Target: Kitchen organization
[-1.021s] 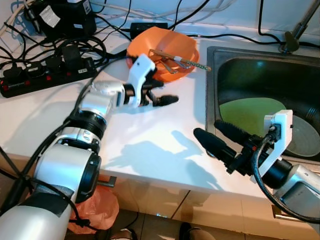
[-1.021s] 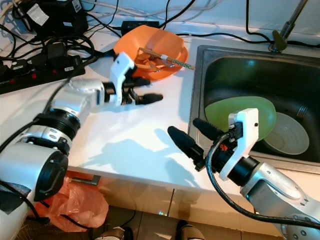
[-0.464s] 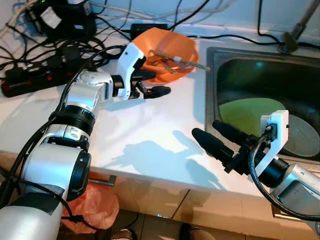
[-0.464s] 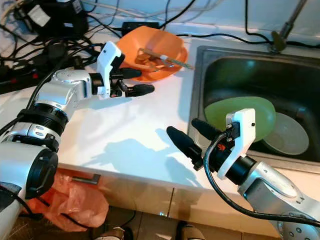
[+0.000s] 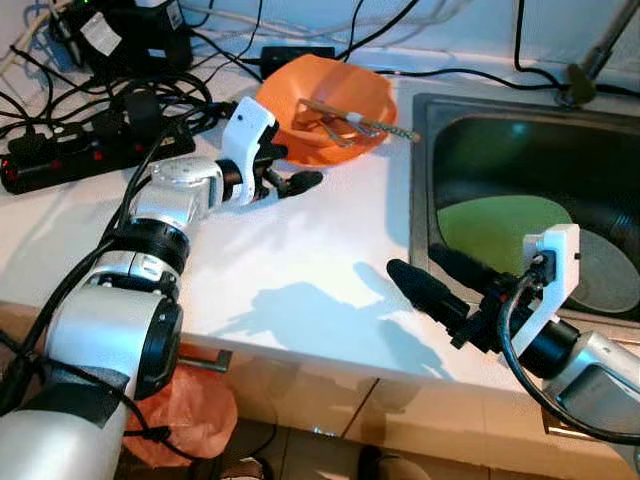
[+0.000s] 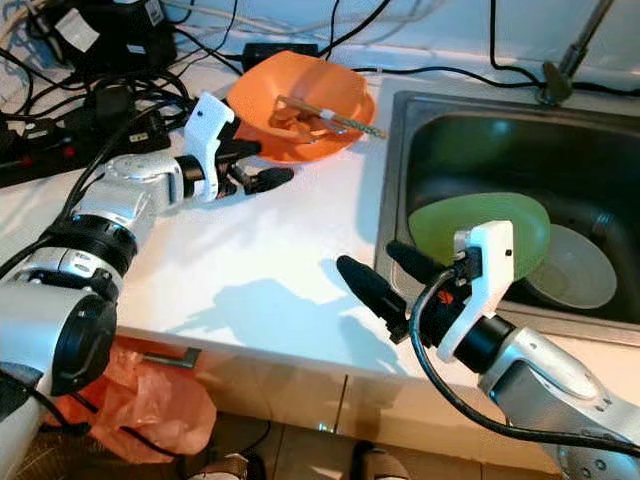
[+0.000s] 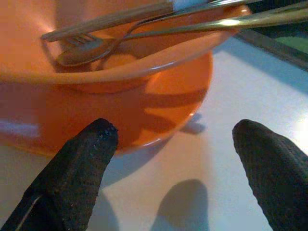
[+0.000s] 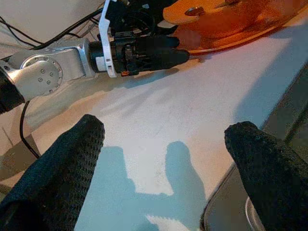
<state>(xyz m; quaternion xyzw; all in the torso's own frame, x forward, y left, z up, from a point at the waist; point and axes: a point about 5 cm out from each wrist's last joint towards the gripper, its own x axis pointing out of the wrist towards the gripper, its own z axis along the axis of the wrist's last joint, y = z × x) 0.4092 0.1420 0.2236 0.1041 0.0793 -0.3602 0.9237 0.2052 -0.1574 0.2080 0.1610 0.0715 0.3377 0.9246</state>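
Table: a white table (image 5: 300,260) in a kitchen, bright enough that both arms cast sharp shadows on it; a steel sink (image 5: 425,180) is sunk into it on the robot's right.
Orange bowl: the orange bowl (image 5: 325,95) stands on the table just left of the sink's far-left corner (the landmark for everything else here), with utensils (image 5: 355,118) lying across its rim, one tip sticking out toward the sink.
Behind the bowl: a black power strip (image 5: 95,150) and a tangle of black cables (image 5: 150,95) lie to the bowl's left, and a black adapter box (image 5: 120,35) sits further back.
In the sink: a green plate (image 6: 480,225) leans inside, right of the bowl, with a paler dish (image 6: 575,265) beside it.
Below the table: an orange plastic bag (image 5: 190,420) hangs under the front edge, left of and below the bowl.
Writing: white labels on the adapter box, too small to read.
Left claw: the left claw (image 5: 290,172) hovers low over the table just beside the bowl's near-left wall, released, fingers apart, grasping nothing.
Right claw: the right claw (image 5: 430,275) hovers low over the table, well apart from the bowl and next to the sink, released and empty.
Left wrist view: a fork (image 7: 96,26) and a spoon (image 7: 82,55) resting in the bowl, handles crossing the rim.
Right wrist view: the left claw seen side-on, close to the bowl's base.
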